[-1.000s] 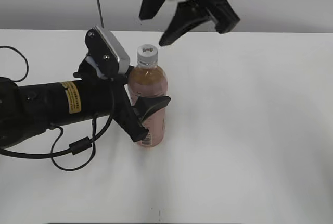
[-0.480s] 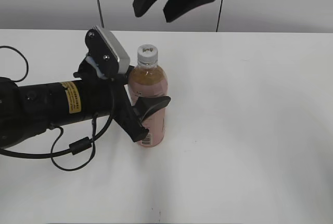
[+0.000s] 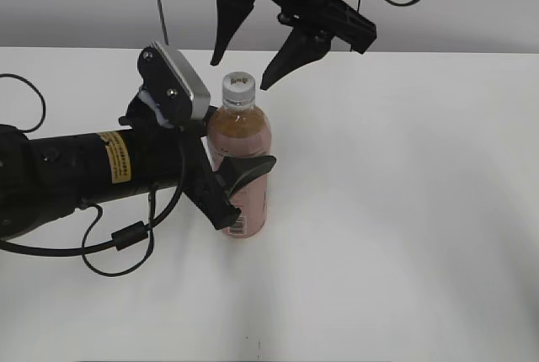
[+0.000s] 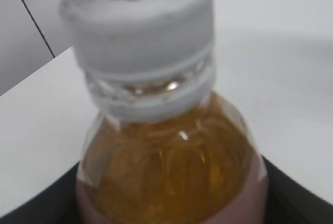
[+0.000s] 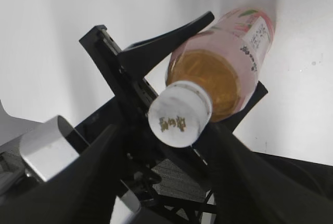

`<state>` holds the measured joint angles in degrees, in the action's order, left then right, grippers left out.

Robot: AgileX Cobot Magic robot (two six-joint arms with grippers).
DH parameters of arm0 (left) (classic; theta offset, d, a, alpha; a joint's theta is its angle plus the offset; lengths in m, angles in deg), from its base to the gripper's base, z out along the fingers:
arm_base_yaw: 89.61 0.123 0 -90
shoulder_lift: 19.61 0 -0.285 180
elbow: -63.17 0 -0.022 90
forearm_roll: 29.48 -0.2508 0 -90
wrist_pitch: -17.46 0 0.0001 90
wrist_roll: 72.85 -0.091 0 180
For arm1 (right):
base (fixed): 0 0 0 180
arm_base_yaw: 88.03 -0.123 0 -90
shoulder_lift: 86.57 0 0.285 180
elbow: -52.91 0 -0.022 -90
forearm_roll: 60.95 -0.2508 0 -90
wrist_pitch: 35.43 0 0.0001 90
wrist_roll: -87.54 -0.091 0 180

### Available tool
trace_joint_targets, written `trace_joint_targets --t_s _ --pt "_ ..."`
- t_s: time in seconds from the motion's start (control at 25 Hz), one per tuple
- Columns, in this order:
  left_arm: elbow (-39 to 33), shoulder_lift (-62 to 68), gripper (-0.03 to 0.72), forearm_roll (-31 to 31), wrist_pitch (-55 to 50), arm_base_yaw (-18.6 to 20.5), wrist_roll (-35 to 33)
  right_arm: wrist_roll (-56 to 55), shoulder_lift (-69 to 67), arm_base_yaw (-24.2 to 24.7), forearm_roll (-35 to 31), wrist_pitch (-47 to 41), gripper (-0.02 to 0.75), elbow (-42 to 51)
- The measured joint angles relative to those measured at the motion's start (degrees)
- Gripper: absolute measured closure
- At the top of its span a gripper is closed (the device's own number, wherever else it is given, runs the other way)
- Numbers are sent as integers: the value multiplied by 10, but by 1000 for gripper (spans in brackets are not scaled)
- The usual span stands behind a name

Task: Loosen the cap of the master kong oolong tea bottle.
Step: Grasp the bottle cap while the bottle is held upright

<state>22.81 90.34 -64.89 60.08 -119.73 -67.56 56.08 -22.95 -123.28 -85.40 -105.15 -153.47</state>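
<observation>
The master kong oolong tea bottle [image 3: 242, 160] stands upright on the white table, amber tea and pink label showing. My left gripper [image 3: 238, 178] is shut on the bottle's body. Its white ribbed cap [image 3: 238, 87] sits on the neck. In the left wrist view the cap [image 4: 140, 31] and the bottle's shoulder [image 4: 171, 172] fill the frame. My right gripper [image 3: 242, 71] is open, its two black fingers spread just above the cap without touching it. In the right wrist view the cap [image 5: 180, 113] lies between its open fingers [image 5: 166, 166], with the bottle [image 5: 229, 67] below.
The white table [image 3: 404, 210] stretches to the right and front of the bottle. The left arm's black body [image 3: 93, 173] and its looping cable [image 3: 118, 248] lie at the left. A grey wall rises behind the table.
My right gripper rose toward the top of the view, then came back down above the cap with its fingers open as wide as before. The left gripper and bottle have not moved.
</observation>
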Motion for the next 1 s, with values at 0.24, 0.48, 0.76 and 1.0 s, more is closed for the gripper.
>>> trace_joint_targets --t_s 0.24,0.48,0.76,1.0 --pt "0 0 232 0 -1 0 1 -25 -34 0 6 -2 339 -35" --pt "0 -1 232 3 -3 0 4 -33 -57 0 16 -6 339 -57" --pt "0 -1 232 1 -3 0 3 -34 -58 0 19 -6 339 -59" --pt "0 -1 232 -1 -3 0 2 -34 -58 0 25 -4 339 -59"
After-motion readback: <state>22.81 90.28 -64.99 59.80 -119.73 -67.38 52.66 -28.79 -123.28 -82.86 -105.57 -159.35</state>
